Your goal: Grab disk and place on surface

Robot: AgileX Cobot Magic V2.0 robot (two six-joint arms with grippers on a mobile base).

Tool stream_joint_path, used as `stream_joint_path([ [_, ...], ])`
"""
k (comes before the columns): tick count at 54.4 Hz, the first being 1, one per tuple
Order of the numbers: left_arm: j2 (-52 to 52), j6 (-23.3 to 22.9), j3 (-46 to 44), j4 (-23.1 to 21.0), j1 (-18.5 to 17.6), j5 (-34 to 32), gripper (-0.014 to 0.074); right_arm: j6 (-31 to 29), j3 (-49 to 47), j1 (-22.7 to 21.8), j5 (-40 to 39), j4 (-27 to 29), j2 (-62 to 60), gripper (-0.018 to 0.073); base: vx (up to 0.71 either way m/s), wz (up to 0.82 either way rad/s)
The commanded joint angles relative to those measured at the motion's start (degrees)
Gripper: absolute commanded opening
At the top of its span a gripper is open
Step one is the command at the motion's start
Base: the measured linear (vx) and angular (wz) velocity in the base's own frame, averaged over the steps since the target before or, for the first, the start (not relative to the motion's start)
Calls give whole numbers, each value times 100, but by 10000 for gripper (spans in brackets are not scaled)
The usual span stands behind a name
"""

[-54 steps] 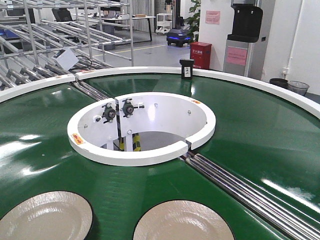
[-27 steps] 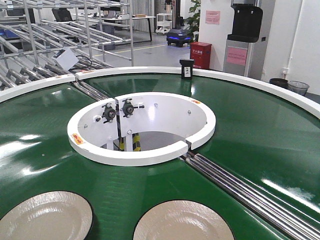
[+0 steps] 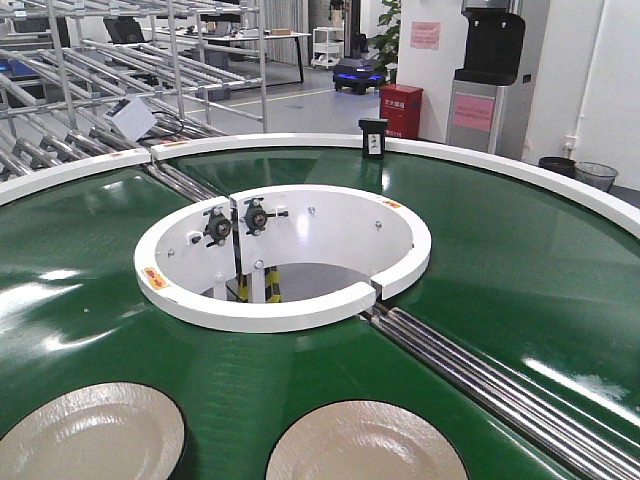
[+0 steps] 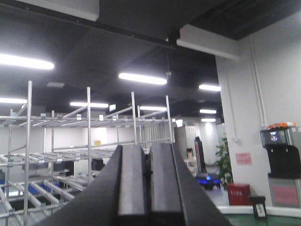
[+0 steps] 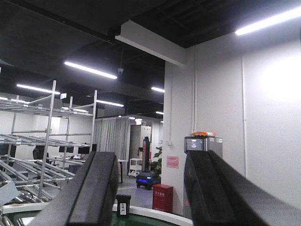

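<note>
Left claw (image 4: 149, 157) closed empty, right claw (image 5: 150, 172) spread wide; racks (image 4: 70, 141) stand beyond.

The left disk (image 3: 88, 435) and right disk (image 3: 365, 445) lie side by side on the belt (image 3: 520, 260), before the inner ring (image 3: 290, 312)

Front view: close, angled down over conveyor belt (image 3: 500, 260). Wrist views: angled up past left gripper (image 4: 146, 148), right gripper (image 5: 150, 160). All share red cabinet (image 3: 401, 110).
</note>
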Motion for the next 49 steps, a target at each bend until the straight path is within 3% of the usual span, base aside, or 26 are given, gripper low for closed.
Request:
stream_joint_path([
  [1,1090,1,-1026,-47,-39,151,1,-73,-951,-23,78,-47,1075,405,0,0],
  [11,2537,1,-1866,-53,-39,240,1,242,-1809,-23,209,-29,2678,405,0,0],
  [31,3789,-61,-1853,-57,-39,497,18,927,-1884,-23,516,-29,4256,415,0,0],
  [38,4004,-61,-1853,-120,-39,497,83,992,-1884,-23,607,-29,4374,490,0,0],
  [49,4048,-61,-1853,-120,-39,507,255,986,-1884,-23,664,-29,4374,715,0,0],
])
